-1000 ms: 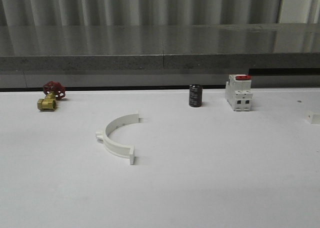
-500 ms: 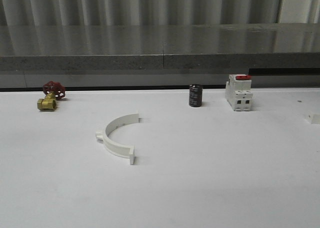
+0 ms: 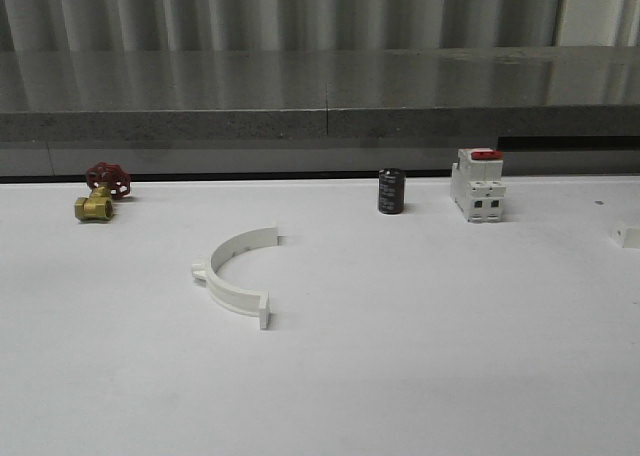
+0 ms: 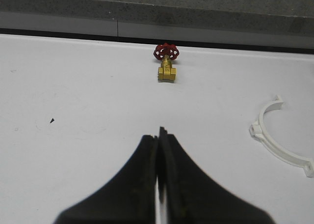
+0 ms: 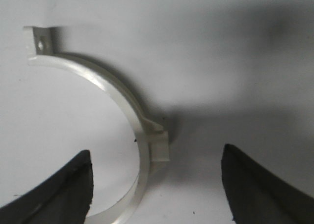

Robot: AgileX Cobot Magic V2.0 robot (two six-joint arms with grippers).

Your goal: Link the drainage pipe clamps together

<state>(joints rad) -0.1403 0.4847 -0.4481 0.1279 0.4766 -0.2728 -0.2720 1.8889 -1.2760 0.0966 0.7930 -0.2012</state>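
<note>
Nothing on the table moved; right pincer (image 5: 156, 184) straddles clamp (image 5: 125, 116).

The right wrist view cuts off one clamp half (image 5: 117, 101) at its edge, perhaps beneath the gripper (image 5: 157, 189).

Count: 2 clamp halves (image 3: 236, 273) (image 5: 113, 116), 1 brass valve (image 3: 98, 193), 1 black capacitor (image 3: 391, 191), 1 white switch (image 3: 477, 184), 1 small white block (image 3: 627, 235).
</note>
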